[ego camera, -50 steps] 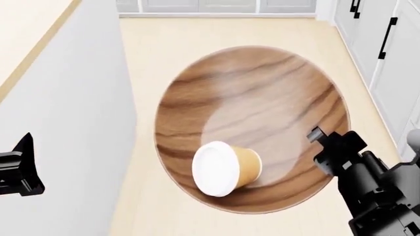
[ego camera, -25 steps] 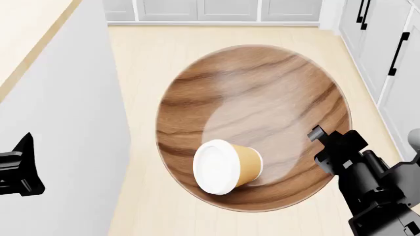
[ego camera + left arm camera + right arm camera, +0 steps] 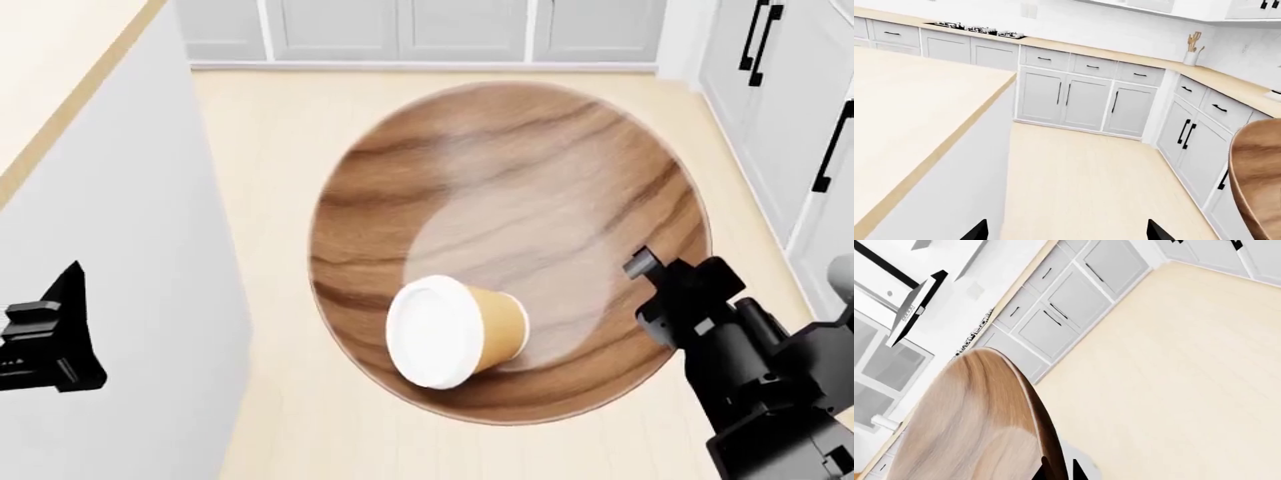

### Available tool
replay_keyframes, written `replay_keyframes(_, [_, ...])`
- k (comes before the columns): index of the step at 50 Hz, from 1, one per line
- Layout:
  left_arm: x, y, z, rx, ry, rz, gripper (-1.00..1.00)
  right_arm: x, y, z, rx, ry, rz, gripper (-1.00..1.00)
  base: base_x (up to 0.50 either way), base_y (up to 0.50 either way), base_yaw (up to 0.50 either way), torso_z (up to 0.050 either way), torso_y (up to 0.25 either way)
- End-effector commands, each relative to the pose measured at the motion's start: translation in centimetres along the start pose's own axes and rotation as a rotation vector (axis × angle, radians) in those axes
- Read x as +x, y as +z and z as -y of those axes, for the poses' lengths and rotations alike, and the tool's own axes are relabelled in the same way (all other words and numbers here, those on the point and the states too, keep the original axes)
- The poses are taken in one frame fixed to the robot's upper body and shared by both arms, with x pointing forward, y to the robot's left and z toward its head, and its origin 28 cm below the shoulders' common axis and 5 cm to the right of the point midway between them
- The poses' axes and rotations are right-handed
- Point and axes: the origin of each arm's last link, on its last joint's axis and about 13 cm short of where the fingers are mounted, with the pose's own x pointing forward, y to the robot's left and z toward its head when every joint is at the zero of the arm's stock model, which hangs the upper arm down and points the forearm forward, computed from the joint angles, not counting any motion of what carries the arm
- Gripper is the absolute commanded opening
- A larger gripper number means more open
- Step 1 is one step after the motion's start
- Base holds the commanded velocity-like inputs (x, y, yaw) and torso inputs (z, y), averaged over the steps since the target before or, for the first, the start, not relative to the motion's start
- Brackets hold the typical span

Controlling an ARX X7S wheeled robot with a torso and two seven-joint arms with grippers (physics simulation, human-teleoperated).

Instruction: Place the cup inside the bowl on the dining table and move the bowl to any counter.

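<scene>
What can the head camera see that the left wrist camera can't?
Only the head view shows the cup, lying on its side inside the bowl, and the right gripper clamped on the bowl's rim. Only the left wrist view shows the far counter with a utensil holder and the stovetop. Both show the bowl, the pale floor, white cabinets and the left gripper, its fingers apart.

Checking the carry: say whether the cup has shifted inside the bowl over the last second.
No. The cup lies on its side at the same near-left spot in the bowl.
</scene>
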Motion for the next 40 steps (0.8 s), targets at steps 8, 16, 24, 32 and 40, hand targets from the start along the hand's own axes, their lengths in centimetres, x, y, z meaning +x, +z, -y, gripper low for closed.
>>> replay_keyframes(8, [0.6,0.4,0.7,0.025,-0.039,0.014,1.0,-0.5,0.9,-1.0,0.02,0.057,0.031,-1.0,0.5,0.0,0.0,0.0,0.001])
replay_keyframes(16, [1.0,0.6,0.9,0.072,-0.038,0.029,1.0,-0.7,1.3,-0.7,0.022,0.052,0.041,-1.0,0.5,0.0,0.0,0.0,0.003])
replay_keyframes(24, [1.2,0.1,0.6,0.091,-0.023,0.033,1.0,-0.4,0.9,-0.5,0.014,0.045,0.03,-1.0,0.5,0.0,0.0,0.0,0.001])
replay_keyframes(32, [1.2,-0.4,0.8,0.087,-0.024,0.025,1.0,-0.4,0.8,-0.2,0.012,0.037,0.028,-1.0,0.5,0.0,0.0,0.001,0.001])
replay_keyframes(40, [1.1,-0.7,0.5,0.08,-0.021,0.023,1.0,-0.4,0.8,-0.2,0.008,0.036,0.025,-1.0,0.5,0.0,0.0,0.0,0.001])
